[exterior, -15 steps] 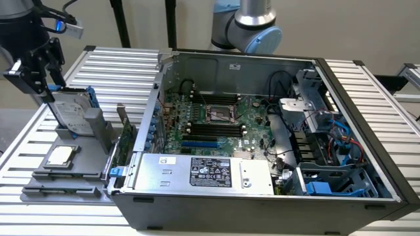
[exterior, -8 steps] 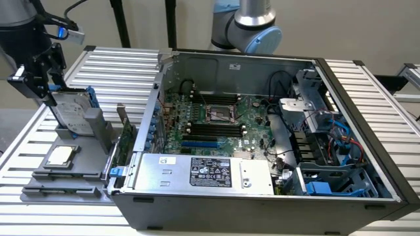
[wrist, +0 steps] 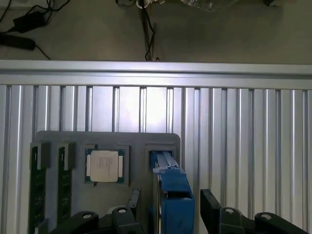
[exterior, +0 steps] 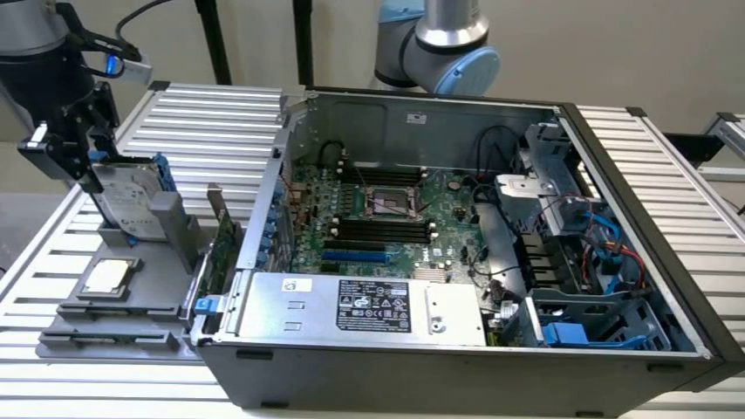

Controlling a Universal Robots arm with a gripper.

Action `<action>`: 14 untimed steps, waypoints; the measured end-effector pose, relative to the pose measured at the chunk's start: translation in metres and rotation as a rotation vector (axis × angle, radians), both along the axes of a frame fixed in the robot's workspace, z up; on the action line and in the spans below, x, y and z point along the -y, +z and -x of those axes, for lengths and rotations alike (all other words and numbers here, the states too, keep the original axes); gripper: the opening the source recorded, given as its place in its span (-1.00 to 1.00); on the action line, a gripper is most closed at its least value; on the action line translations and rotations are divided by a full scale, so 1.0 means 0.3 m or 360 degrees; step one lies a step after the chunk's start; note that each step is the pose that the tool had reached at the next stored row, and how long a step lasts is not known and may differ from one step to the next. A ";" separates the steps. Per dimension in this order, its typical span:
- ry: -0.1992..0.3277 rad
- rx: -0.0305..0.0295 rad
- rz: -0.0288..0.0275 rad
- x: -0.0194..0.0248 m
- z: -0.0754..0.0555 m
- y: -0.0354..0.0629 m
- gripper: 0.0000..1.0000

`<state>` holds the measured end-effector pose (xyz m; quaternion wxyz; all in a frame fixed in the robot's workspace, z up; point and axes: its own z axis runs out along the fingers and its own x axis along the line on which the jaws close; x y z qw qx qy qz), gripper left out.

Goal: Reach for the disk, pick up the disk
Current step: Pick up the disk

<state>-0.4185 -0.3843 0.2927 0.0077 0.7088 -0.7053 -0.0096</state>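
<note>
At the exterior view's left edge, the black gripper [exterior: 84,170] hung over a grey tray [exterior: 140,314] that sat on the slatted aluminium table [exterior: 222,122]. Its fingers reached down around the top of the disk [exterior: 126,199]. The disk stood upright on its edge in a slot at the far end of that tray, its silver face and blue rails showing just beside the fingers. A small square chip [exterior: 107,278] lay flat in a nearer pocket of the tray. To the exterior view's right of the tray stood the open computer case [exterior: 466,375], with a green motherboard [exterior: 385,209] inside and a silver box with a black label [exterior: 372,305] along its near side. From the wrist view, the disk [wrist: 173,204] was seen edge-on, its blue carrier facing the camera, between the two black fingers [wrist: 210,207]. The gripper [wrist: 170,209] was parted wider than the disk, with a narrow gap on each side, so it straddled the disk without clamping it. The chip [wrist: 104,165] sat in its pocket beside the disk's slot, and two memory sticks [wrist: 36,187] stood in slots beyond it on the tray [wrist: 136,141].
</note>
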 end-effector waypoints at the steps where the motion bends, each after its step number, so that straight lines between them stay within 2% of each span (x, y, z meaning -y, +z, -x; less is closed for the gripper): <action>1: 0.0000 0.00002 -0.00001 0.000 0.001 -0.001 0.19; 7: 0.0003 0.00068 -0.00003 -0.001 0.006 -0.004 0.19; 14: 0.0003 0.00207 -0.00006 -0.001 0.011 -0.006 0.19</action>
